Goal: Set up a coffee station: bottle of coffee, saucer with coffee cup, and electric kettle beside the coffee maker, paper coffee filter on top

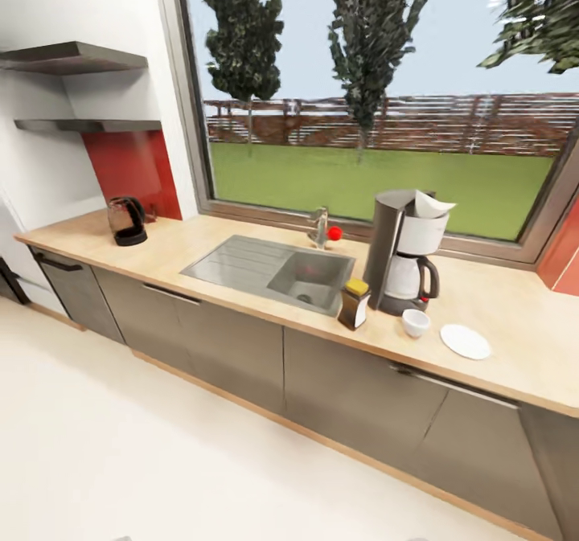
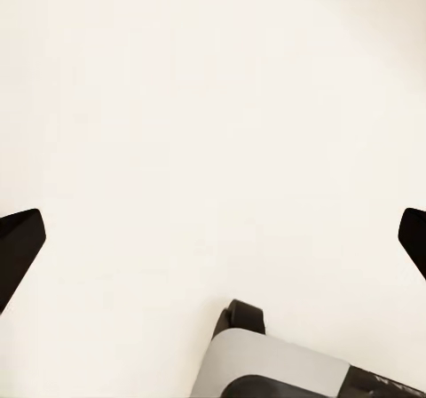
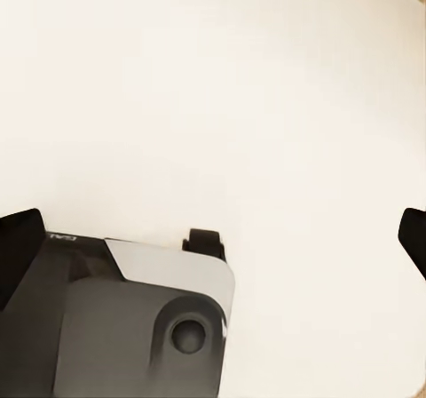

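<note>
Left wrist view shows my left pincer (image 2: 213, 238) spread wide, its two dark fingertips (image 2: 19, 247) at opposite edges of the frame with nothing between them but pale cream floor (image 2: 213, 105); a grey corner of my own base (image 2: 275, 367) with a small black wheel sits below. My right pincer (image 3: 213, 238) is likewise wide open and empty over the same floor, with the dark grey base housing (image 3: 124, 327) under it.

From the head camera, the light wooden countertop (image 1: 515, 340) runs along under a big window (image 1: 386, 91). The coffee maker (image 1: 402, 256) stands on it to the right of the steel sink (image 1: 273, 272): a tall dark grey body, white upper housing, and a glass carafe with a black handle. A white paper coffee filter (image 1: 432, 203) sits on its top, its edge sticking up at an angle. Just in front of the machine's left side stands the bottle of coffee (image 1: 354, 303), dark with a yellow lid and a pale label. The small white coffee cup (image 1: 416, 322) rests on the counter in front of the carafe, apart from the flat white saucer (image 1: 466, 341), which lies just to its right. The electric kettle (image 1: 128, 220), dark, glassy and on a black base, stands well apart at the far left end of the counter, below two dark wall shelves (image 1: 76, 59).
</note>
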### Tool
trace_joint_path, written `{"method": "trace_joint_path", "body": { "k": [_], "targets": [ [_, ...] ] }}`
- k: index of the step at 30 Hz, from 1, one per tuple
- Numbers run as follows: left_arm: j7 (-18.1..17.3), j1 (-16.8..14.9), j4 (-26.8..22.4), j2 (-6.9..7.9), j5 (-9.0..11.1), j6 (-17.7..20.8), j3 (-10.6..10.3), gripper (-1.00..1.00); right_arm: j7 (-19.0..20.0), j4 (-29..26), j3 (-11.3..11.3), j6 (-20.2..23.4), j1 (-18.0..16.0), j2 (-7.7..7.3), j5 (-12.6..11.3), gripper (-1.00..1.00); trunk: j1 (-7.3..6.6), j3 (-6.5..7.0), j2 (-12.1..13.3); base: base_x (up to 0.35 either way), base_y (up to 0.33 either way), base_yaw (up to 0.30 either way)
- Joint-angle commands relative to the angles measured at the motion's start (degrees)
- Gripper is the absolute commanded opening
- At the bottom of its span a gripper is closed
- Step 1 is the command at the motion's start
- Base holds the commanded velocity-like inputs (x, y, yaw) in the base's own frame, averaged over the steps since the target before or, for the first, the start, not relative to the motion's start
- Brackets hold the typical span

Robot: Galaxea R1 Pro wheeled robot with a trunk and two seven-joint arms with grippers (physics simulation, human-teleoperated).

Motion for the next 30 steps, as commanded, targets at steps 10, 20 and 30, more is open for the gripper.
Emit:
{"method": "trace_joint_path", "body": {
  "k": [10,20,30],
  "targets": [
    [-0.29,-0.09,0.08,0.0,-0.55,-0.31,0.69,1.0,-0.16,-0.01,0.54,0.08,-0.04,0.05,-0.51,1.0,0.05,-0.12,-0.09,0.252,0.247,0.273],
    [-0.32,-0.06,0.08,0.0,-0.58,-0.31,0.69,1.0,-0.16,0.04,0.53,0.08,-0.04,0.05,-0.5,1.0,0.05,0.51,-0.09,0.244,0.251,0.202],
    [-0.28,-0.07,0.08,0.0,-0.61,-0.29,0.68,1.0,-0.15,0.04,0.56,0.1,-0.04,0.05,-0.49,1.0,0.05,1.22,-0.09,0.275,0.223,0.177]
  ]
}}
